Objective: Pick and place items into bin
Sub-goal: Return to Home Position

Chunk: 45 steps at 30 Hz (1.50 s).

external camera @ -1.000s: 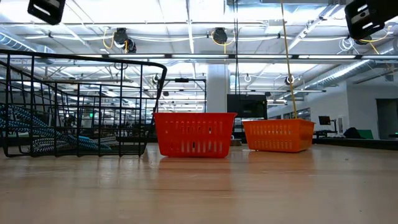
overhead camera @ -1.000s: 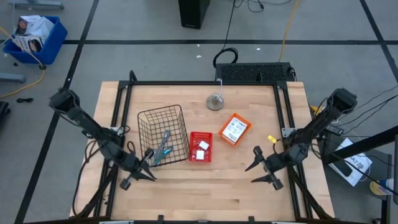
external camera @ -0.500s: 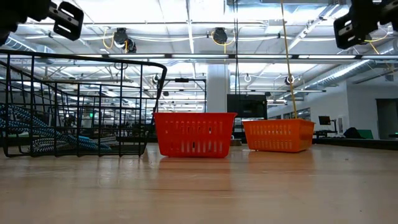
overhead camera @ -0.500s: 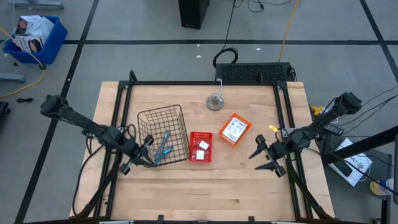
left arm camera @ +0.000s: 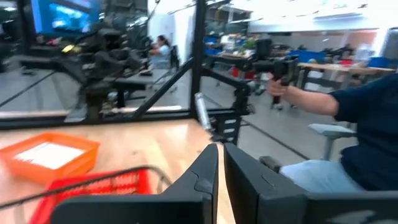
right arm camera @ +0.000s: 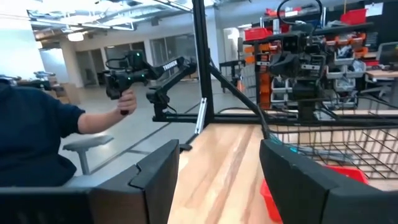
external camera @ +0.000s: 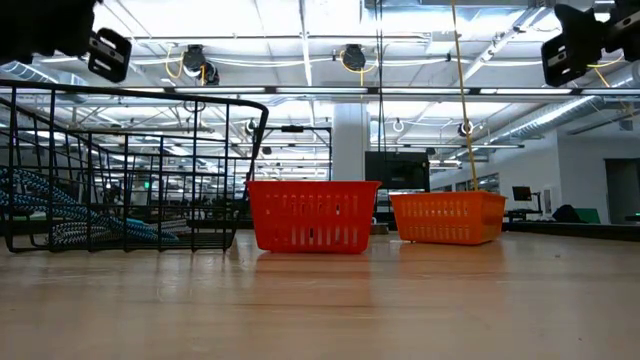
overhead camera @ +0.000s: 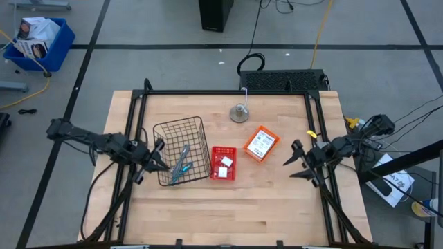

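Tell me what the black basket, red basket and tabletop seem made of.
The black basket looks like thin dark-coated metal wire: open grid. The red basket is probably moulded plastic: slotted, glossy walls. The tabletop looks like pale smooth wood with grain lines.

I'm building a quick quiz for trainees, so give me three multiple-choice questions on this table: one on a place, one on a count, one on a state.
1. Where is the blue-and-white braided cord? A in the wire basket; B on the floor; C in a gripper.
2. How many baskets stand on the table? A two; B three; C five.
3. How is the right gripper? A open and empty; B shut on the cord; C shut on a packet.
Answers: 1 A, it lies inside the wire mesh; 2 B, the wire basket, a red basket and an orange basket; 3 A, its fingers stand wide apart with nothing between.
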### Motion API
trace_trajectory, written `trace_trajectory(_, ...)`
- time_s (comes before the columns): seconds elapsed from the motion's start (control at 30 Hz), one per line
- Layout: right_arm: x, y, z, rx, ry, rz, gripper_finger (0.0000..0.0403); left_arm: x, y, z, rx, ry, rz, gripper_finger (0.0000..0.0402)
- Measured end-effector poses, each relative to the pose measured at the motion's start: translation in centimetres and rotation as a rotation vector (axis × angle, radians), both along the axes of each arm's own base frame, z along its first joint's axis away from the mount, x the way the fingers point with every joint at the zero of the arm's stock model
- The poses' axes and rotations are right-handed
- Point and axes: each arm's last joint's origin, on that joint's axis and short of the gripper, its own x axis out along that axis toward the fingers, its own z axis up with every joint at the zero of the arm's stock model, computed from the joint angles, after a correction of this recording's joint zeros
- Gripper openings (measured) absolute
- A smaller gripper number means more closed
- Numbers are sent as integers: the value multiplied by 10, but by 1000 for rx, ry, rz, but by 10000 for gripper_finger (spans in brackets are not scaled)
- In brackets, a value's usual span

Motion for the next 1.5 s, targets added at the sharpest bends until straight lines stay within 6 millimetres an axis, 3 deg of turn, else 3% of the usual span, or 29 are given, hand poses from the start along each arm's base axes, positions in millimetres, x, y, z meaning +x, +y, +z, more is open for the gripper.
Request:
trace_trajectory(0.33, -11, -12, -1, -26, -28, -61, 221, -8, 12, -3, 14, 22, 120, 31)
trace_trajectory(0.47, -12, -14, -6, -62, 52, -80, 218, -12, 15, -8, 35, 65, 139, 31)
trace_trajectory(0.77, -15, -19, 6, -38, 22, -188, 218, -25, 19, -9, 45, 48, 192, 31)
trace_trajectory(0.97, -11, -18, -6, 45, 102, -207, 218, -26, 19, -10, 49, 48, 189, 31)
trace_trajectory(1.3, -5, -15, -34, 13, 158, -207, 220, -26, 19, -10, 27, 60, 189, 31)
trace_trajectory(1.5, -3, -14, -31, 37, 115, -203, 221, -26, 19, -10, 25, 61, 189, 31)
